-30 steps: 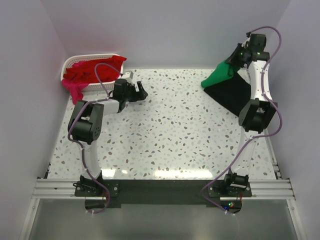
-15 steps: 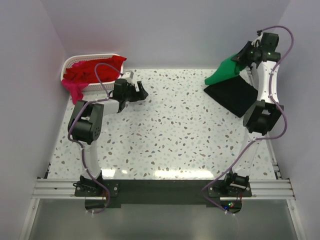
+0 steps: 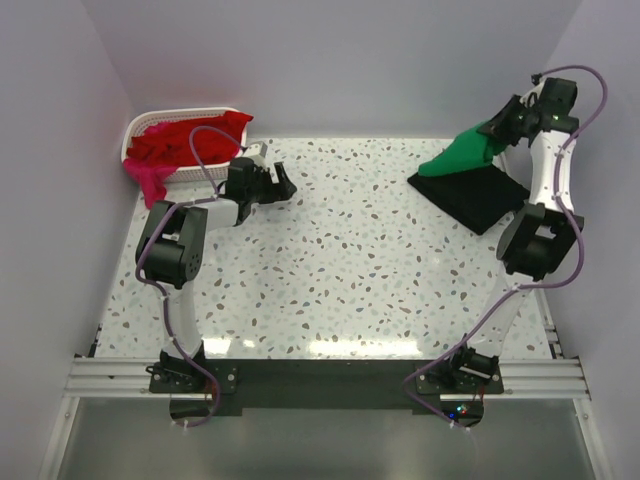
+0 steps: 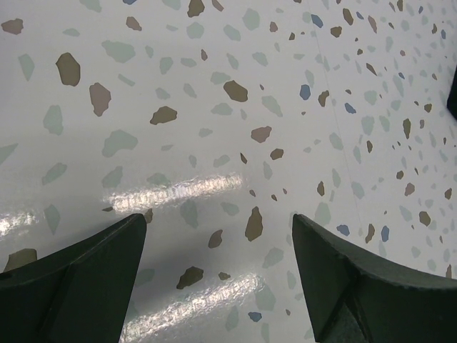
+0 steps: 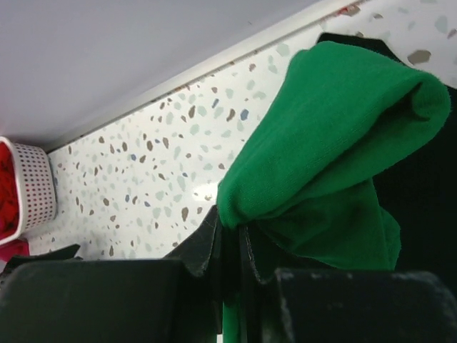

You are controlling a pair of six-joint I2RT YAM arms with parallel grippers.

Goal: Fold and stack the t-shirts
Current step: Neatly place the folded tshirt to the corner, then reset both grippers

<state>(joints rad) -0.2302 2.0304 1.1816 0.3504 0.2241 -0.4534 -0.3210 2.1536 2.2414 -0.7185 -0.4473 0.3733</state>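
Observation:
A bright green t-shirt [image 3: 462, 154] hangs bunched from my right gripper [image 3: 497, 127], which is shut on its cloth at the far right of the table; its low end touches a black t-shirt [image 3: 478, 190] lying flat beneath. In the right wrist view the green t-shirt [image 5: 335, 150] is pinched between the closed fingers, with the black t-shirt [image 5: 421, 186] behind. Red and magenta-pink t-shirts [image 3: 175, 145] fill the white basket [image 3: 136, 127] at the far left. My left gripper [image 3: 283, 184] stands open and empty just over the speckled table [image 4: 214, 107].
Walls close in the table on the left, back and right. The magenta-pink cloth [image 3: 150, 183] spills over the basket's near rim. The basket [image 5: 32, 187] also shows at the left of the right wrist view. Speckled tabletop [image 3: 350, 260] stretches between the arms.
My right arm has swung to the right, carrying the green t-shirt with it across the black one. The left arm has stayed still.

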